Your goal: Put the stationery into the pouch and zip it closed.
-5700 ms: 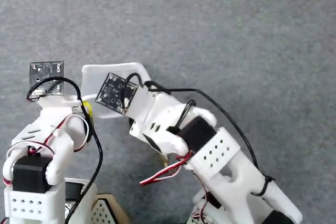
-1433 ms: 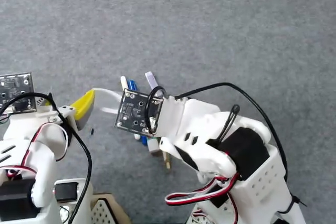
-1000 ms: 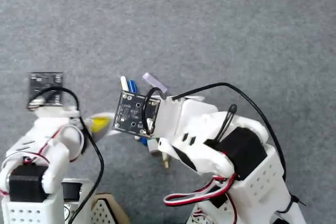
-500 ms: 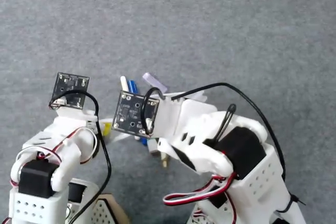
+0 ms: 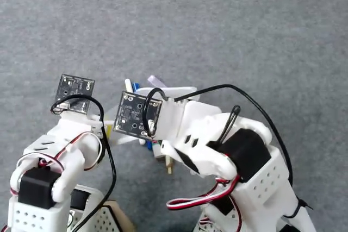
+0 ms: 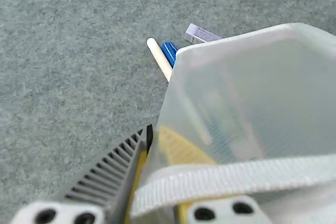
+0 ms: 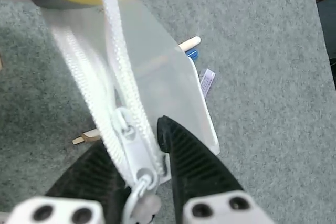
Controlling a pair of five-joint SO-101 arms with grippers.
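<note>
holding translucent white zip pouch (image 6: 252,108) between arms: left gripper (image 6: 149,148) clamped one end, right gripper (image 7: 139,142) pinched the zipper end. white pen (image 6: 159,59) and blue pen (image 6: 169,52) lay on grey table (image 5: 244,36) beneath it, pointing away.

Left arm (image 5: 51,158): rises from the near left of the bench, forearm angled inward.
Left end effector (image 6: 149,148): ribbed finger and yellow-padded finger clamped on one end of the pouch (image 6: 252,103).
Right arm (image 5: 228,158): stretches from the near right toward the left arm, wrists side by side.
Right end effector (image 7: 139,142): black fingers (image 7: 181,156) pinched around the zip pull (image 7: 132,148).
</note>
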